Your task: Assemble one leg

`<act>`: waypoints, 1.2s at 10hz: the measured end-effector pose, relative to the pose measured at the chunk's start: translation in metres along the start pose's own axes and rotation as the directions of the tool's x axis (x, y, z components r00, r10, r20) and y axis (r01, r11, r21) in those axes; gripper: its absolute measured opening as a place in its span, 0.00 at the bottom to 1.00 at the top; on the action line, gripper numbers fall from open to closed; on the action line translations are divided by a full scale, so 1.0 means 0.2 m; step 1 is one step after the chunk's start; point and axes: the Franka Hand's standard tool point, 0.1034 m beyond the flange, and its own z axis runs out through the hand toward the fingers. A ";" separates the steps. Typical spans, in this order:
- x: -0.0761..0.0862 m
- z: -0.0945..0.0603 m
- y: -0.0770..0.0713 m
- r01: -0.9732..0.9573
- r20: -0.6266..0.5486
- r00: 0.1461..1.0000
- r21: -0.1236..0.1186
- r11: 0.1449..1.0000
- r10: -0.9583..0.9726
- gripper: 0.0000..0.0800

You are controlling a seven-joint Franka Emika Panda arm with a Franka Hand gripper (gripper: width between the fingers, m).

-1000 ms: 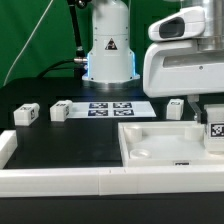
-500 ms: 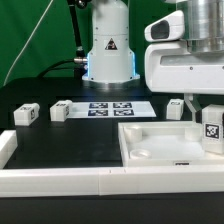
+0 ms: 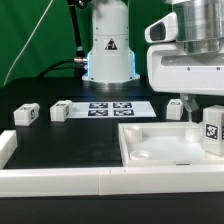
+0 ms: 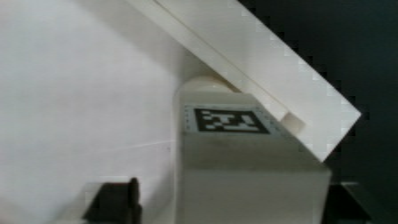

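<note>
A white leg [image 3: 214, 130] with a square marker tag stands upright at the right corner of the white tabletop [image 3: 150, 152], at the exterior view's right edge. My gripper [image 3: 207, 112] is straddling its upper part. In the wrist view the leg [image 4: 240, 150] fills the middle, against the tabletop's rim [image 4: 267, 60]. The dark fingers [image 4: 118, 200] stand on either side of it with a narrow gap showing only at the left side, so the jaws are open around the leg, not pressing it.
Three more legs lie on the black table: two at the left [image 3: 25, 114] [image 3: 60, 110] and one behind the tabletop [image 3: 176, 108]. The marker board [image 3: 112, 108] lies in front of the robot base. A white rail [image 3: 60, 180] runs along the front.
The gripper body has moved a little sideways. The leg stays at the tabletop's right corner.
</note>
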 end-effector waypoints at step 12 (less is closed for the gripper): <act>-0.01 -0.02 -0.03 0.945 0.045 0.326 -0.041 0.324 -0.944 0.81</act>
